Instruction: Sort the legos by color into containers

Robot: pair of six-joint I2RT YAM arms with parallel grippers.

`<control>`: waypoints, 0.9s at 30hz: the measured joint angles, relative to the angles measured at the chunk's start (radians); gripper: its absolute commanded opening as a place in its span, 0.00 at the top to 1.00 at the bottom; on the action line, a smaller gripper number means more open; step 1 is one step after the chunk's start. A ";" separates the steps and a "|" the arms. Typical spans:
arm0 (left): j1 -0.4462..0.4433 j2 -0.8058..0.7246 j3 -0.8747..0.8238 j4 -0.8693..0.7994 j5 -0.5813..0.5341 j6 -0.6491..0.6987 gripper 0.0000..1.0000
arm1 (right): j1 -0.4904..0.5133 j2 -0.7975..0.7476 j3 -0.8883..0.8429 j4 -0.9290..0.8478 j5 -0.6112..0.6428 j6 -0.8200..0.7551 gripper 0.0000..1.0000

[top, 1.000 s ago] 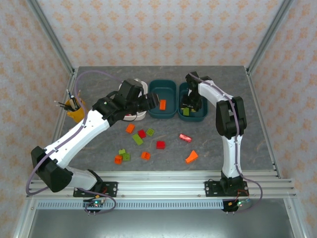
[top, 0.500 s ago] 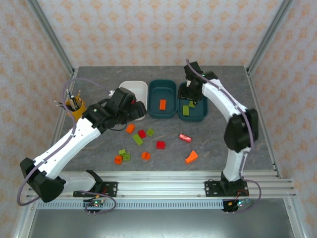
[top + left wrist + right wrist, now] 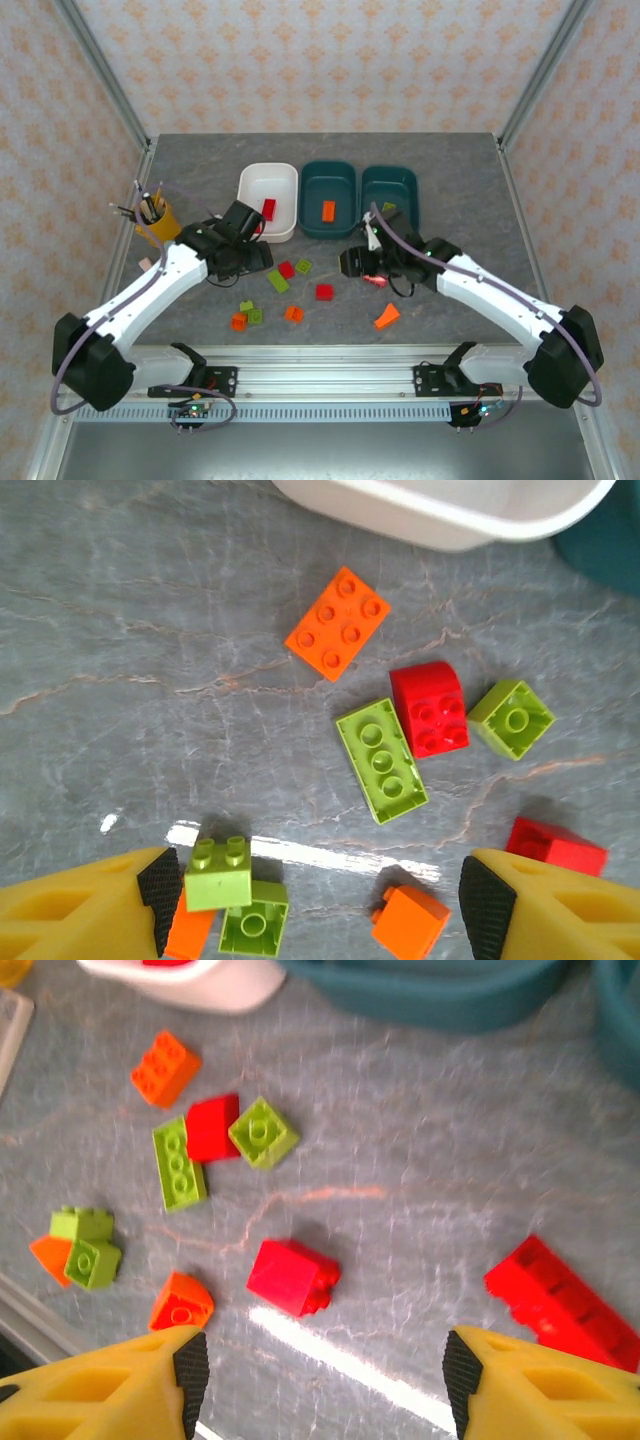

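The white tub point(image 3: 268, 180) holds two red bricks point(image 3: 268, 208). An orange brick point(image 3: 328, 210) lies in the middle teal tub point(image 3: 329, 176), and a green brick point(image 3: 388, 207) in the right teal tub point(image 3: 391, 178). Several red, orange and lime bricks lie loose on the table. My left gripper point(image 3: 323, 905) hangs open over an orange brick point(image 3: 410, 920), with stacked green bricks point(image 3: 218, 873) by its left finger. My right gripper point(image 3: 325, 1370) is open above a red brick point(image 3: 293, 1276); a red oblong brick point(image 3: 560, 1300) lies to its right. From above, the left gripper point(image 3: 255, 262) and right gripper point(image 3: 350, 263) flank the pile.
A yellow cup of pencils point(image 3: 153, 218) stands at the table's left edge. An orange sloped brick point(image 3: 386, 316) lies apart near the front. The metal rail point(image 3: 330, 355) runs along the near edge. The right arm's cable loops over the table's middle.
The left arm has drawn back from the white tub, which now shows two red bricks. The right arm has swung from the right teal tub down to the loose bricks.
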 measured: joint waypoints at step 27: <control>0.115 0.491 0.076 0.280 0.058 0.391 0.47 | 0.031 -0.002 -0.018 0.108 0.020 0.068 0.36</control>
